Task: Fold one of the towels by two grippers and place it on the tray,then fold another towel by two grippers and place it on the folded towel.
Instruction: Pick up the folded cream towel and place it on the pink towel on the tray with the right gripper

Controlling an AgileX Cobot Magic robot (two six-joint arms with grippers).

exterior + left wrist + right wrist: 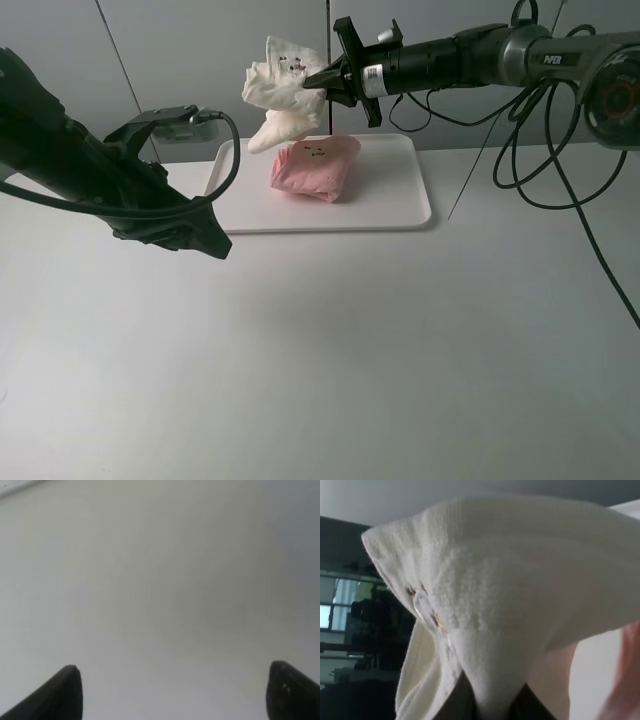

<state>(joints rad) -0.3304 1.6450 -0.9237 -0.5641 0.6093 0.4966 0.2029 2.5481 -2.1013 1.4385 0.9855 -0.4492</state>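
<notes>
Overhead, the exterior high view shows the right gripper (pixel 322 80) clamped on the cream towel (pixel 280 90), which hangs bunched in the air above the far left part of the white tray (pixel 400 205); its lowest folds seem to dangle just over the tray's far rim, beside the pink folded towel (pixel 315 168). That pink bundle sits on the tray, about midway across it, label side up, so the first half of the job looks done, and the cream towel is held high apparently to be carried over and set on top. The left gripper (pixel 205 240) hovers low over the bare table (pixel 330 350) near the tray's front left corner, holding nothing, probably parked clear of the drop. Next, the left wrist view gives what the high camera cannot: two dark fingertips (pixel 60 692) standing wide apart with only plain table surface between them, confirming spread, empty jaws. Finally, the right wrist view fills with the cream towel (pixel 510 605) at close range, its terry weave and a small printed mark plain to see, the cloth pinched where it narrows toward the camera; a sliver of pink (pixel 627 680) shows at one edge, hinting the folded towel lies below, and the dark fingertips show at the bottom edge.
</notes>
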